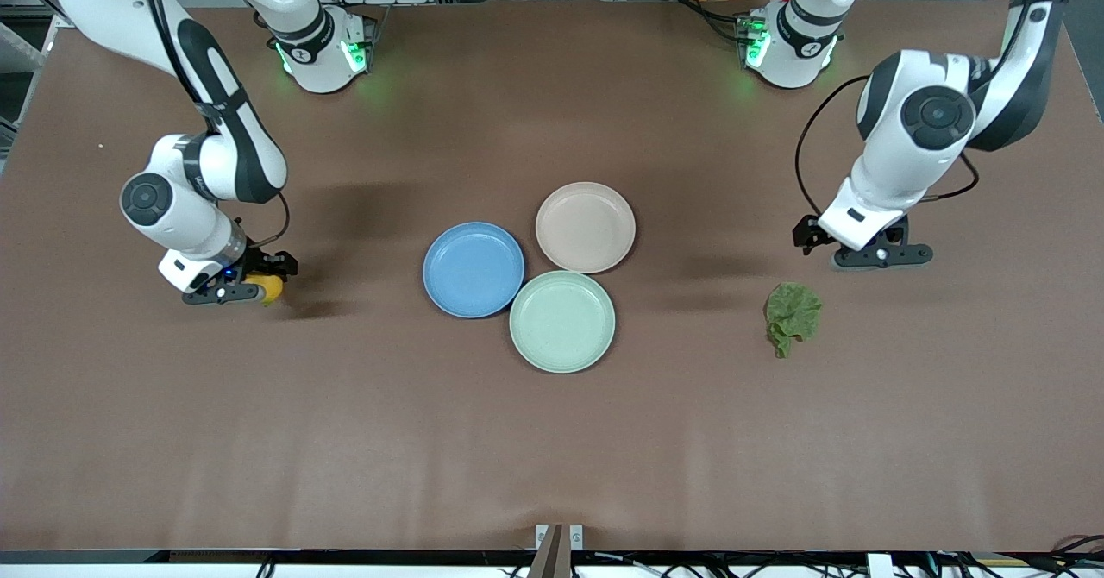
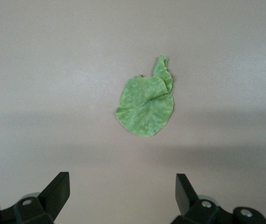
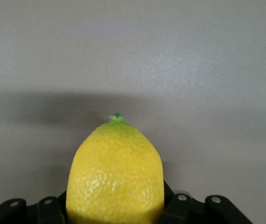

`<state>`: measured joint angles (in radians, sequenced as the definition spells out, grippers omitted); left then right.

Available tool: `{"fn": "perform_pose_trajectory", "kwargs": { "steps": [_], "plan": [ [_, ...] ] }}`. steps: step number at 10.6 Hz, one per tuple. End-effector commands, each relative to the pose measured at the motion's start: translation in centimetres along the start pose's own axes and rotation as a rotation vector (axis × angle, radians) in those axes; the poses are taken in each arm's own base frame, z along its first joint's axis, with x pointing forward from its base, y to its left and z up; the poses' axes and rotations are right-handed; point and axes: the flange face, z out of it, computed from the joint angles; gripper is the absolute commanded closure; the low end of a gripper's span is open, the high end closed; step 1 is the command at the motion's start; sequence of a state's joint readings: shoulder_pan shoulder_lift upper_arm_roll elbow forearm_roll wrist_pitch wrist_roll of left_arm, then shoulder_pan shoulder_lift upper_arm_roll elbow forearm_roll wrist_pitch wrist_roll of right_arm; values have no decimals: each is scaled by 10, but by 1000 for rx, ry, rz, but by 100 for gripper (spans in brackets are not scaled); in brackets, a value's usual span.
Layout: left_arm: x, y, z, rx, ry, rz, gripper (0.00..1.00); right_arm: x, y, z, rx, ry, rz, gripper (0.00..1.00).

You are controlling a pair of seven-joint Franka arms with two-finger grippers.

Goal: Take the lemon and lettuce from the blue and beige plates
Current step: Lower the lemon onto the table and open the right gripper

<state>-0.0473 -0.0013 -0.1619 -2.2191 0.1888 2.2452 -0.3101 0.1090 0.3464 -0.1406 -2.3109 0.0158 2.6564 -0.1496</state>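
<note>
The lemon (image 1: 269, 287) is yellow with a green tip and sits between the fingers of my right gripper (image 1: 257, 289), low over the table toward the right arm's end. In the right wrist view the lemon (image 3: 116, 172) fills the jaws of that gripper (image 3: 116, 207). The lettuce (image 1: 792, 315) lies flat on the table toward the left arm's end. My left gripper (image 1: 865, 252) is open and empty, above the table beside the leaf. In the left wrist view the lettuce (image 2: 145, 106) lies apart from that gripper (image 2: 123, 182). The blue plate (image 1: 473, 269) and the beige plate (image 1: 585, 227) are bare.
A pale mint-green plate (image 1: 561, 320) touches the blue and beige plates on the side nearer the front camera; it holds nothing. The brown table mat (image 1: 552, 440) stretches bare around the three plates.
</note>
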Motion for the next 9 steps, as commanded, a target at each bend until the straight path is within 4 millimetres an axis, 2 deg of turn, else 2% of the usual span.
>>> {"fn": "perform_pose_trajectory", "kwargs": {
  "steps": [1,3,4,6,9],
  "plan": [
    [-12,-1,-14,-29,2,-8,0,-3,1,10,-6,7,-16,48],
    [-2,-2,-39,-66,32,-14,0,-4,2,19,-8,4,-17,47],
    [8,-3,-59,-79,27,5,0,-4,2,21,-8,2,-17,44],
    [21,-7,-99,-82,-7,45,0,-4,5,23,-8,-1,-9,0],
    [33,-12,-151,-114,16,31,0,-1,3,21,-5,-2,-1,0]
  ]
}}
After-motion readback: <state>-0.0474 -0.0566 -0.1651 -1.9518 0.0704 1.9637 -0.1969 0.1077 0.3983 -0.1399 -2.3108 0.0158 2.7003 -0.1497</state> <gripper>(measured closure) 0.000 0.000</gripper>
